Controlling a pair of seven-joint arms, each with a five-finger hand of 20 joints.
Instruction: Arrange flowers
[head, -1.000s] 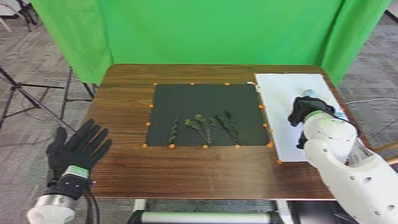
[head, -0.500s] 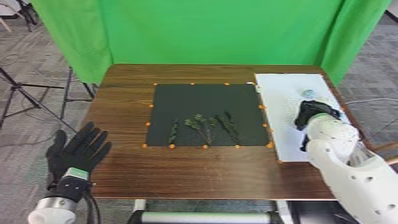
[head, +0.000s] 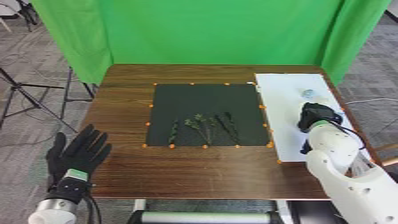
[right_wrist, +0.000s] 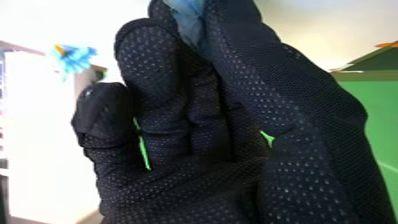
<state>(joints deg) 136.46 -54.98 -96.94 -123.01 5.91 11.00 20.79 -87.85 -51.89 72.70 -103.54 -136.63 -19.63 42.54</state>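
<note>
Petals of a thin blue flower (right_wrist: 188, 20) sit between the thumb and curled fingers of our right hand (head: 315, 115), pinched there, over the white board (head: 286, 112) on the right side of the brown counter (head: 178, 175). Beyond that hand, on the same board, we have a pale blue bloom (head: 308, 93). Just left of the board lies our black mat (head: 187, 100), with orange markers (head: 205, 146) around its edges. Green sprigs (head: 197, 123) rest on its nearer half: a dark narrow one at the left, leafier ones in the middle and slim ones to the right, their stems toward us. Our left hand (head: 75, 157) is open, fingers straight and spread, at the counter's left edge near us. Behind everything hangs a green curtain (head: 213, 32).
</note>
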